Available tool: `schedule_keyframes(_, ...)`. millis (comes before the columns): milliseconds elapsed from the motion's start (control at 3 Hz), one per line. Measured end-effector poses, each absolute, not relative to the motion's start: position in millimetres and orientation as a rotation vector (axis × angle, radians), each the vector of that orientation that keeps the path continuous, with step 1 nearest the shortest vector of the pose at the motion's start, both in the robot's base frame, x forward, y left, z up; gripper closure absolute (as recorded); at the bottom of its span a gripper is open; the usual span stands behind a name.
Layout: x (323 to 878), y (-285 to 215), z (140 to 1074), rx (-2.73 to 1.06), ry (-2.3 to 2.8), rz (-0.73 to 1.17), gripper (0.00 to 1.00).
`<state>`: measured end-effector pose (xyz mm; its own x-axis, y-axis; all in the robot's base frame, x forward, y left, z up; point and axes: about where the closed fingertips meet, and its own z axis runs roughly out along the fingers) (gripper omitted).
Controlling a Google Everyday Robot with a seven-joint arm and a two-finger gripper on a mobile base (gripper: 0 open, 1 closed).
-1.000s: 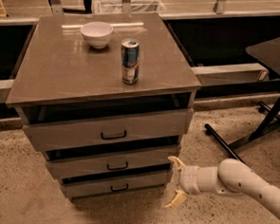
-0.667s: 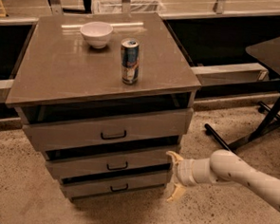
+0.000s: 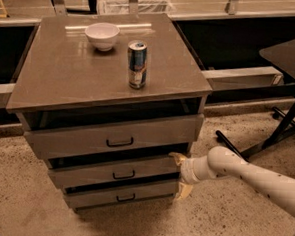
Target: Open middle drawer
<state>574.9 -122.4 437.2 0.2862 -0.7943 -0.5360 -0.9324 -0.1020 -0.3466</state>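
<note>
The middle drawer (image 3: 104, 170) is a grey-brown flat front with a small black bar handle (image 3: 123, 175), set between the taller top drawer (image 3: 114, 136) and the narrower bottom drawer (image 3: 120, 194). It stands a little way out, with a dark gap above it. My gripper (image 3: 180, 175) is at the right end of the middle drawer's front. It is open, with one tan finger (image 3: 177, 158) at the drawer's top right corner and the other (image 3: 183, 192) down by the bottom drawer's right end. The white arm (image 3: 254, 179) reaches in from the right.
A white bowl (image 3: 102, 35) and a drink can (image 3: 137, 64) stand on the cabinet top (image 3: 65, 75). A black table with a leg base (image 3: 282, 133) stands to the right. Speckled floor (image 3: 12, 197) surrounds the cabinet. A low ledge (image 3: 242, 76) runs behind.
My gripper and arm have moved left, from a little off the cabinet's right side up to the right end of the middle drawer front. The drawers have not moved.
</note>
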Motion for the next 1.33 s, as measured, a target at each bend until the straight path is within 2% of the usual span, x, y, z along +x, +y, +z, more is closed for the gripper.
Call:
schedule_keyframes(667, 621, -118, 425, -1.962, 1.514, 0.182, 0.00)
schedule_keyframes(1000, 633, -110, 419, -1.992, 1.520, 0.172, 0.26)
schedule_keyframes(1333, 630, -106, 413, -2.038, 1.525, 0.184, 0.30)
